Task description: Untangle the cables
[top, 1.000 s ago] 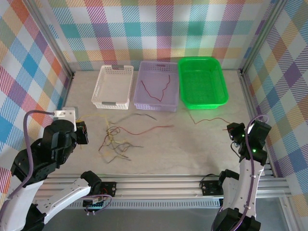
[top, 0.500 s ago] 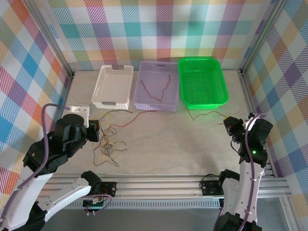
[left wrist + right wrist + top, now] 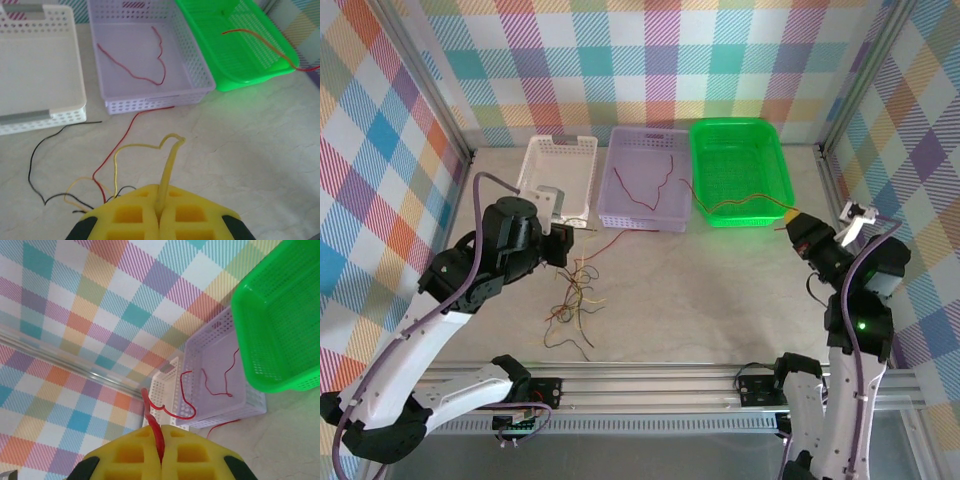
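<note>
Top external shows me the cables (image 3: 575, 298) heaped in a tangle on the table (image 3: 720, 290), just in front of the white basket (image 3: 640, 218). My left gripper (image 3: 159, 197) is clamped on a yellow wire (image 3: 169, 160) from that heap. My right gripper (image 3: 161, 435) pinches a red wire (image 3: 148, 407) that drapes over the green basket (image 3: 730, 123).

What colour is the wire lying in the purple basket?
Red; the wire shows best in the left wrist view.

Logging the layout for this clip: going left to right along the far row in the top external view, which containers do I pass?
First the white basket → lilac basket, with a dark red cable lying in it → green basket.
</note>
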{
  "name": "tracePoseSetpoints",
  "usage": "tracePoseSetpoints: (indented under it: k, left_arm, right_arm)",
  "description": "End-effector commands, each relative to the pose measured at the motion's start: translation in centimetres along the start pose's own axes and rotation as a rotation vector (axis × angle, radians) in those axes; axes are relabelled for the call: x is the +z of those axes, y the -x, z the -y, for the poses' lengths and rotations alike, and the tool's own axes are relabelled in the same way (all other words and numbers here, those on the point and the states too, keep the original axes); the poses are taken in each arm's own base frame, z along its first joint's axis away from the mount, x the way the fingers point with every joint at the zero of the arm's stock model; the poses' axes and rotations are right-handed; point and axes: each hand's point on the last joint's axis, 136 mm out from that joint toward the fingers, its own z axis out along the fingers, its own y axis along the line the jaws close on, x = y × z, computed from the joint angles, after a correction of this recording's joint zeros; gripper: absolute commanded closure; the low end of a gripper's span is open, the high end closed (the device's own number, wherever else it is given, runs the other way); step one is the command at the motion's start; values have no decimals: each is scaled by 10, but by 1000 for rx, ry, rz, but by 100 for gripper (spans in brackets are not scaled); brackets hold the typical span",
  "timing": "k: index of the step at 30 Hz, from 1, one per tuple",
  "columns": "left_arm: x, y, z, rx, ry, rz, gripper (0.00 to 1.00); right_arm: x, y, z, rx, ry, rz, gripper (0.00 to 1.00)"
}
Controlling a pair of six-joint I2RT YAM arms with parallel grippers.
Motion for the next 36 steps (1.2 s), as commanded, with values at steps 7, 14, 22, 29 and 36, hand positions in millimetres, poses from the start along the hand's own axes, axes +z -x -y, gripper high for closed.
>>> tracePoseSetpoints:
  k: [7,14,22,29,36]
  left_arm:
    - [-5,41,21,12,-109,189,100]
    - [0,32,15,13,-112,267,100]
    - [13,22,12,18,-104,255,100]
    - [15,19,3,13,-63,268,100]
    - [17,16,-1,9,-50,268,100]
  right_arm:
    - [68,-16,-41,-154,52,-171,100]
    - [135,-12,-56,-203,41,-238,100]
    - [225,-18,-39,-304,-78,-305,100]
    - [299,-47,-5,-381,-184,-417,100]
    - [359,-93,56,-452,-375,-574,100]
